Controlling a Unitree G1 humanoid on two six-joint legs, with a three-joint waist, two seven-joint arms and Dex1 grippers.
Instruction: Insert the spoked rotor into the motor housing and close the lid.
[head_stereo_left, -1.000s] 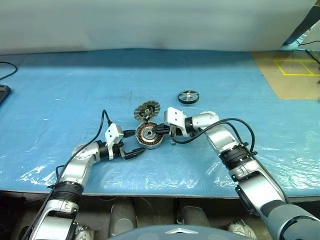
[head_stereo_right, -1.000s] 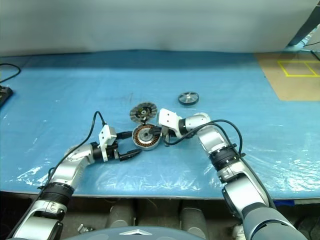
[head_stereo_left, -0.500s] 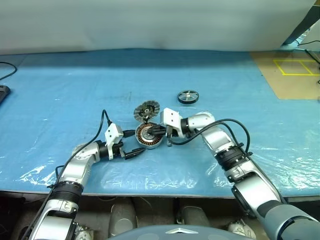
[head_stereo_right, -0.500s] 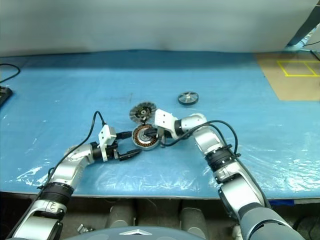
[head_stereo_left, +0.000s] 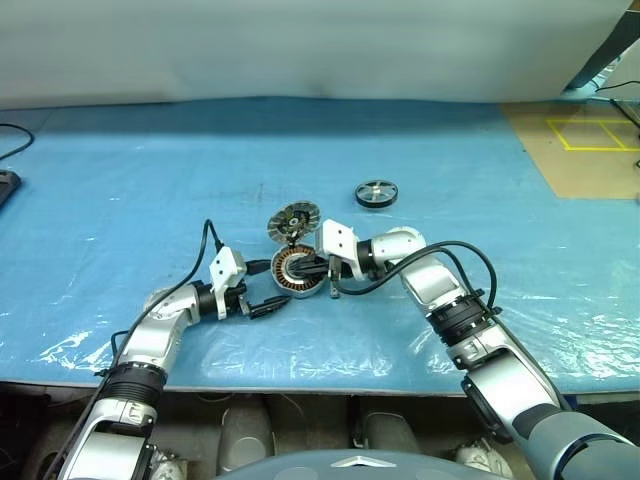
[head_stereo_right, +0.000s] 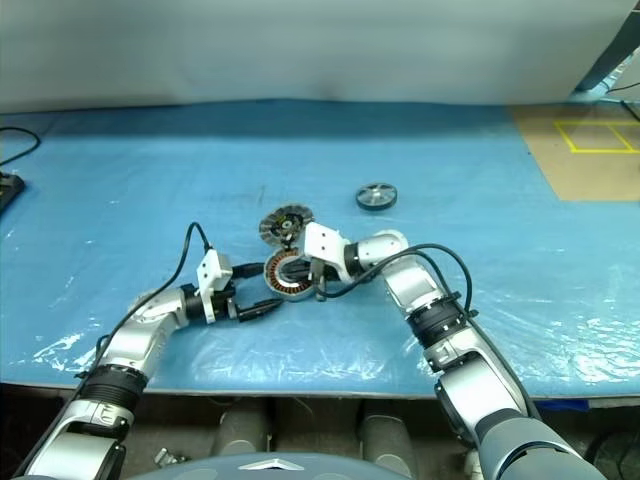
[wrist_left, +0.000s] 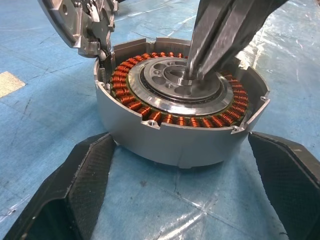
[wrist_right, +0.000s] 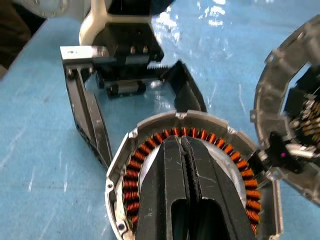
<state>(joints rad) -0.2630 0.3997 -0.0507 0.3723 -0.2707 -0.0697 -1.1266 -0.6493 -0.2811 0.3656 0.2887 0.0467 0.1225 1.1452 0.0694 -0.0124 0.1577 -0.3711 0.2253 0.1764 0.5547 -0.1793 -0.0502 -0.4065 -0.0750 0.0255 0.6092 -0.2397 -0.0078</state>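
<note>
Blue tabletop holds the motor housing mid-table, its lid tipped up behind. Clenched right hand seems to press its hub. Left hand gapes around it. Spoked rotor lies far right.

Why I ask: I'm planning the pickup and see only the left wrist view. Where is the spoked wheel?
Observer: The spoked wheel lies flat on the blue sheet, beyond the housing toward the robot's right, apart from both arms.
Operator: Is the dark thing poking into the housing holding anything?
Observer: No. That is the right gripper, with its fingers shut together and empty, and its tips at the housing's centre.
</note>
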